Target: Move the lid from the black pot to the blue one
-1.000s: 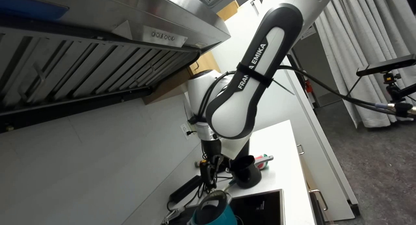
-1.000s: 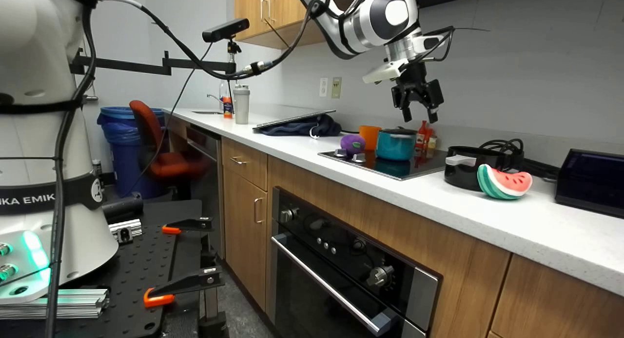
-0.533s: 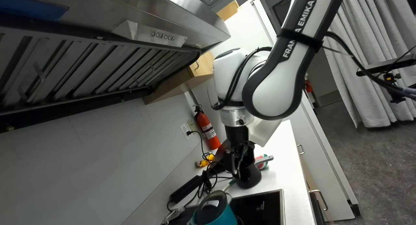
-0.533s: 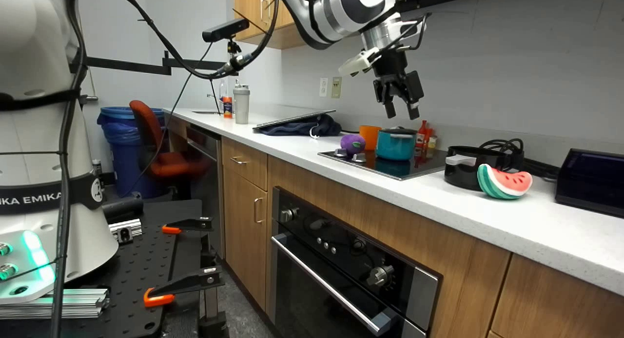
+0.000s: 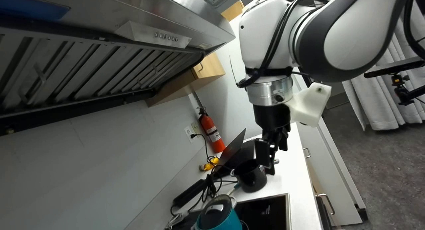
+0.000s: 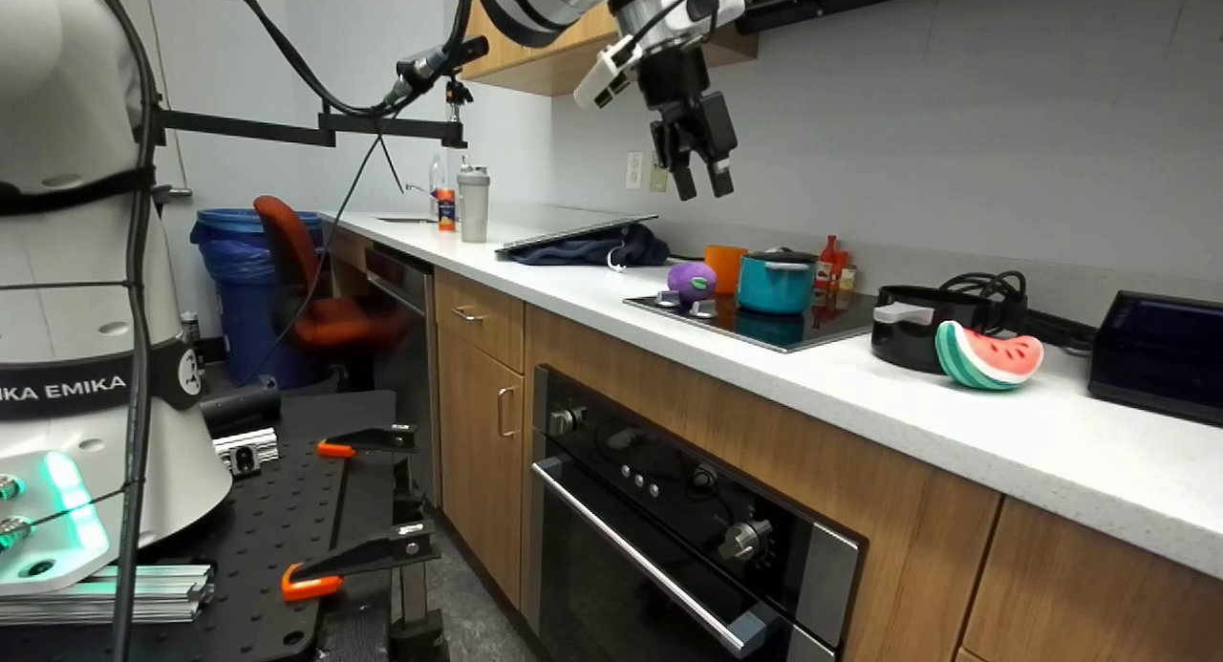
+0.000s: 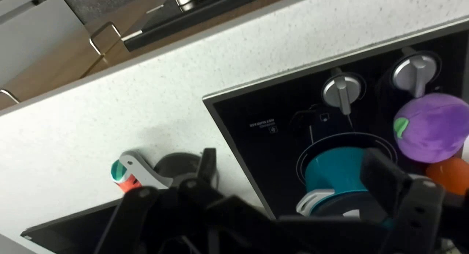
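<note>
While the arm (image 5: 352,37) reached in from the upper right of an exterior view, the gripper (image 6: 703,186) hung in the air, upper middle of an exterior view, well above the counter (image 6: 1051,423). Jaws were wide apart: in the wrist view one finger (image 7: 208,162) showed left of bottom centre, the other at lower right, partly in front of the blue pot (image 7: 333,169). Lid (image 5: 215,214) sat on the blue pot, bottom middle of an exterior view, covering its mouth; wrist view had the same lid at lower right, part hidden by the gripper. Blue pot stood upright on the cooktop (image 6: 826,330), right of centre in an exterior view, and over a burner ring in the wrist view. Black pot (image 6: 903,345) stood on the counter just beside the cooktop, at the right of an exterior view; in the wrist view it was left of bottom centre, partly blocked by the gripper. Watermelon toy (image 6: 989,356) lay just beside it; couldn't tell if they touched. Purple plush (image 7: 434,127) was at the right of the wrist view, on the cooktop, with an orange cup (image 7: 449,177) just below it in frame. Range hood (image 5: 99,57) filled the upper left of an exterior view.
</note>
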You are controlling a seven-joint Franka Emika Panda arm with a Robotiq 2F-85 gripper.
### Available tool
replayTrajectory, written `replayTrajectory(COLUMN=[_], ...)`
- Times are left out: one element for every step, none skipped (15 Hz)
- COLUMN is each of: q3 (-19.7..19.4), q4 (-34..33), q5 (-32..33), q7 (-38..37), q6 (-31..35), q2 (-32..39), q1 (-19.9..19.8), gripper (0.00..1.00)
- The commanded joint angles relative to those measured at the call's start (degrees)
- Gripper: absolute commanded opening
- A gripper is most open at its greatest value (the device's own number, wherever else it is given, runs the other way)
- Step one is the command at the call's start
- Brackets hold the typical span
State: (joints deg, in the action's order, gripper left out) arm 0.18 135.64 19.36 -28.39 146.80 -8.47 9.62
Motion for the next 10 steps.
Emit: replayTrajectory(q3=[5.0, 5.8, 6.6, 7.3, 7.8, 8.3, 8.7, 9.1, 9.3, 9.6], q4=[4.6, 5.1, 5.5, 5.8, 6.1, 6.4, 6.6, 6.8, 7.0, 7.2], q5=[-0.2, -0.3, -0.5, -0.6, -0.5, -0.5, -0.4, -0.4, -0.4, -0.4], q7=[-1.3, -1.3, -1.3, -1.3, -1.4, -1.4, -1.4, -1.4, -1.4, -1.4], q6=[-5.7, -6.8, -7.7, -8.2, -8.4, -8.5, -8.2, -8.0, -7.8, -7.7], q2=[-7.5, -8.5, -9.4, -10.1, -10.7, -11.2, -11.6, -11.9, -12.2, -12.5], q1=[-3.5, -4.1, -4.6, -5.0, -5.5, -5.9, -6.3, -6.7, -7.0, -7.3], gripper=[1.0, 1.0, 1.0, 1.0, 1.0, 1.0, 1.0, 1.0, 1.0, 1.0])
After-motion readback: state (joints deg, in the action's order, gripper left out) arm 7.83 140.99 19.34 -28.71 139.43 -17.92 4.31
